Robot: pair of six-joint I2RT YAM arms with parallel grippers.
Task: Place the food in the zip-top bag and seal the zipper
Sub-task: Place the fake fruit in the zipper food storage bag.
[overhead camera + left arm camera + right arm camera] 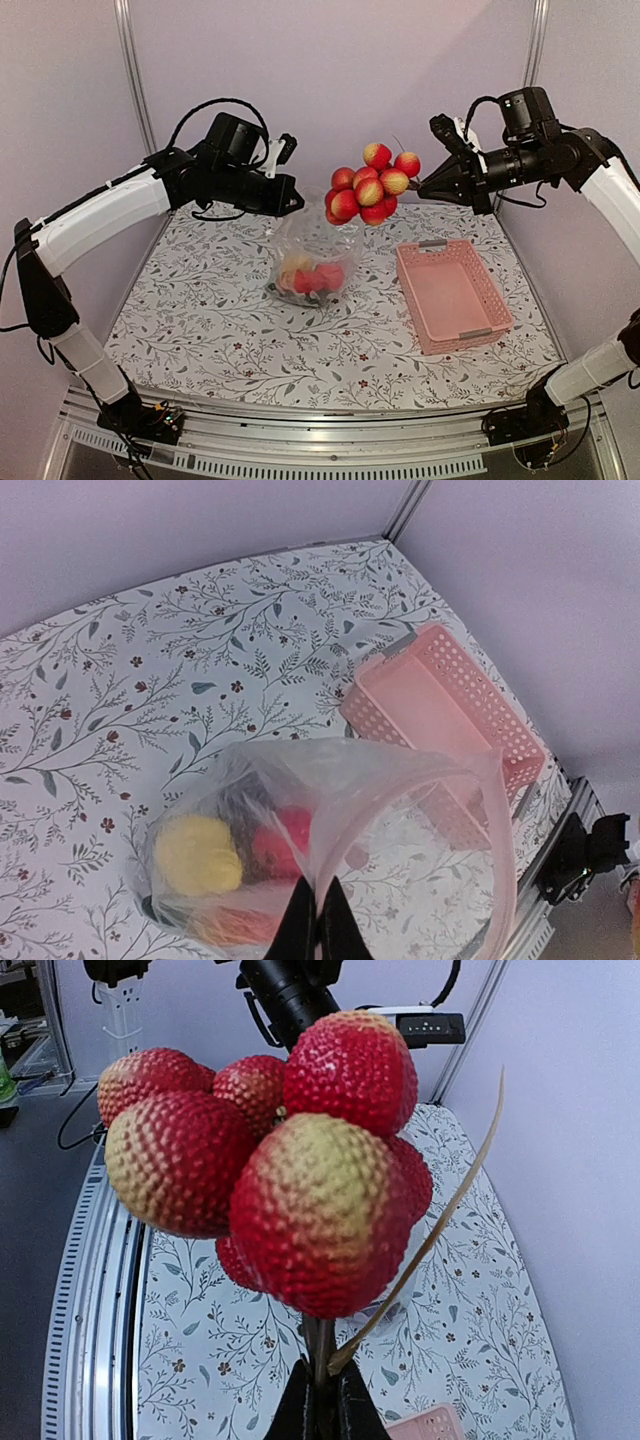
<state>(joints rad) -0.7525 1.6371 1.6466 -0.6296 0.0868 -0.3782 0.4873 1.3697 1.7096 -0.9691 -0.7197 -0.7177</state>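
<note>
The clear zip-top bag [315, 255] hangs open over the table's middle, with yellow, red and dark pieces of food [310, 277] in its bottom. My left gripper [296, 197] is shut on the bag's mouth edge [318, 875] and holds it up; the zipper strip [500, 830] curves round the open mouth. My right gripper [422, 187] is shut on the stem [322, 1345] of a bunch of red bumpy fruits [368, 187], held in the air just above and right of the bag's mouth. The bunch fills the right wrist view [290, 1150].
A pink slotted basket [452, 295] stands to the right of the bag, with nothing in it; it also shows in the left wrist view [440, 695]. The flowered table cover [200, 310] ends at a metal rail at the near edge.
</note>
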